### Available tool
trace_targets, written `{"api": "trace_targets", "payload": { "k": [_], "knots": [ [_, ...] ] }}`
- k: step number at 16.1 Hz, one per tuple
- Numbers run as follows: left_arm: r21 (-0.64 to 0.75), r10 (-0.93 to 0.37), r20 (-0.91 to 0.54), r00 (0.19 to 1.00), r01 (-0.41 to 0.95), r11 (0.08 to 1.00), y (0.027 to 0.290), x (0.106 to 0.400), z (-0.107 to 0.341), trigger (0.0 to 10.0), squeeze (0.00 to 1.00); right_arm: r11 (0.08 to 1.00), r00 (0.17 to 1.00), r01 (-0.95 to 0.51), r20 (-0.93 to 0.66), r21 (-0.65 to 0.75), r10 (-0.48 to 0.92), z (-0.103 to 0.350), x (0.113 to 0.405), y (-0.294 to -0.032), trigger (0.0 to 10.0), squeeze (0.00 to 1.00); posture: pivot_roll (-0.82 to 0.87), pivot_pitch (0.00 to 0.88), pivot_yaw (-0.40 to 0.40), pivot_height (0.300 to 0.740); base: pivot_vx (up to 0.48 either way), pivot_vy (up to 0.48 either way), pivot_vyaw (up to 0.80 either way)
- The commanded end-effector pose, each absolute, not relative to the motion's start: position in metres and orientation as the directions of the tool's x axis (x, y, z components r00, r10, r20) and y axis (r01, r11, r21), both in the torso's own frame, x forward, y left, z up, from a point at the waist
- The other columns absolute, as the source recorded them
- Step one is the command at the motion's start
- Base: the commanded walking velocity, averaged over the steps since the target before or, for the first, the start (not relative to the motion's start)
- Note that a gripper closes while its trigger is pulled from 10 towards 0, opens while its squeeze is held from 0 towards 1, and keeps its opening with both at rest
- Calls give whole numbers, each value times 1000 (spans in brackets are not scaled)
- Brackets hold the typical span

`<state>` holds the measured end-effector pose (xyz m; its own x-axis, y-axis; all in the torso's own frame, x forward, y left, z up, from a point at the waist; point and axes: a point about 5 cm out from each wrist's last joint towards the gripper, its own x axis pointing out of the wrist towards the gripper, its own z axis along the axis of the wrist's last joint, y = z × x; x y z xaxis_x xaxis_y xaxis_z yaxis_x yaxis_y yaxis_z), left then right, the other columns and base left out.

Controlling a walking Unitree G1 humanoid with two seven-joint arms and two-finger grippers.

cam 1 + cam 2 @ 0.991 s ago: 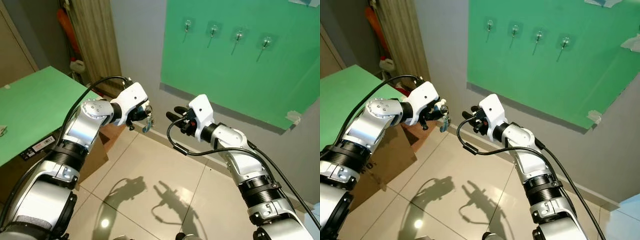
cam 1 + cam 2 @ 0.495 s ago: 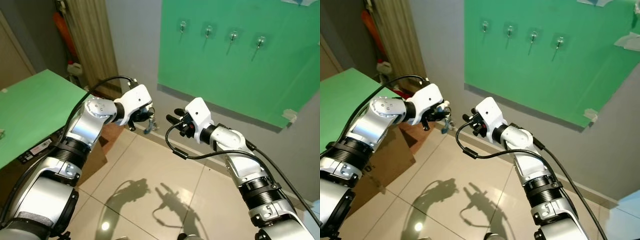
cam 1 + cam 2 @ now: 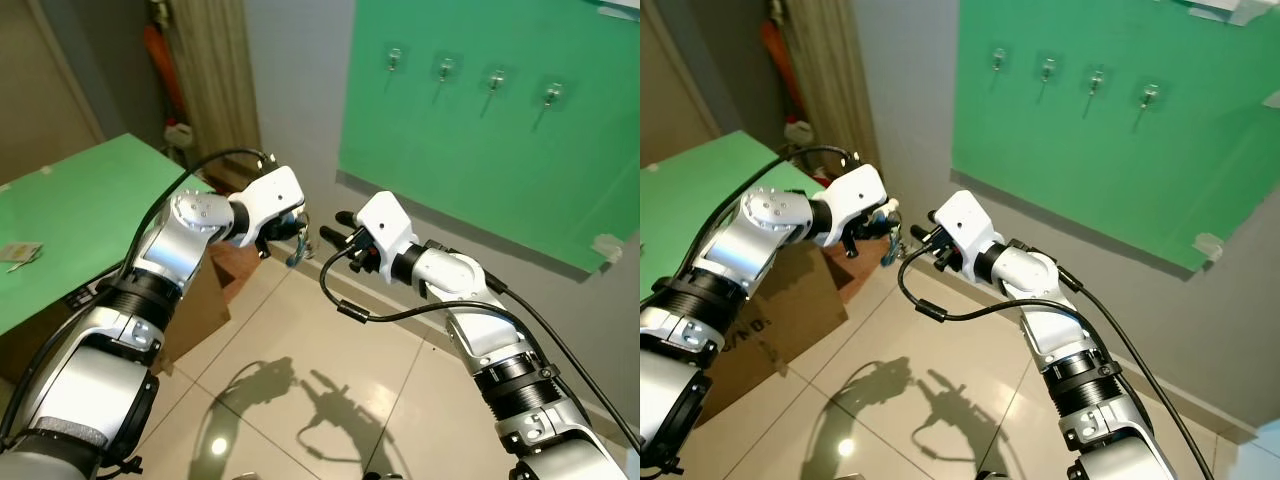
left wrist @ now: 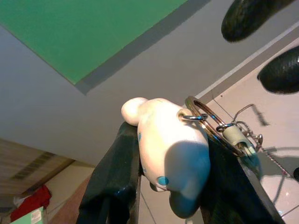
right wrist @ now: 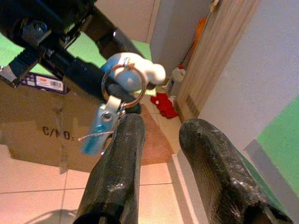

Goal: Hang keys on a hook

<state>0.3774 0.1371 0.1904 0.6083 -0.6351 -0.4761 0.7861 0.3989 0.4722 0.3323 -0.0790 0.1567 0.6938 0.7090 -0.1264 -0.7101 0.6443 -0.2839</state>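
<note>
Right gripper [image 5: 159, 140], fingers parted, now closed in beside key ring [image 5: 122, 86]; left gripper [image 4: 168, 186] clamped on white charm [image 4: 170, 149]. Probable handover before wall hooks [image 3: 442, 68].

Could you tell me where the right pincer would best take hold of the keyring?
Probably the metal ring: it stands clear of the white charm clamped in the left pincer. The open right pincer could come from its own side, facing the ring.
</note>
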Motion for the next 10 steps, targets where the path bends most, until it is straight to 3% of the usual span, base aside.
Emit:
{"api": "trace_targets", "payload": {
  "k": [1, 10],
  "knots": [
    [489, -629, -484, 608, 784, 382, 136, 379, 193, 0, 0, 631, 681, -718, -107, -292, 725, 167, 332, -75, 10000, 0, -9, 59, 37, 740, 0, 0, 0],
    [498, -612, -491, 620, 776, 387, 138, 381, 190, 0, 0, 618, 639, -764, -84, -187, 765, 174, 321, -64, 10000, 0, -11, 66, 35, 740, 0, 0, 0]
  ]
}}
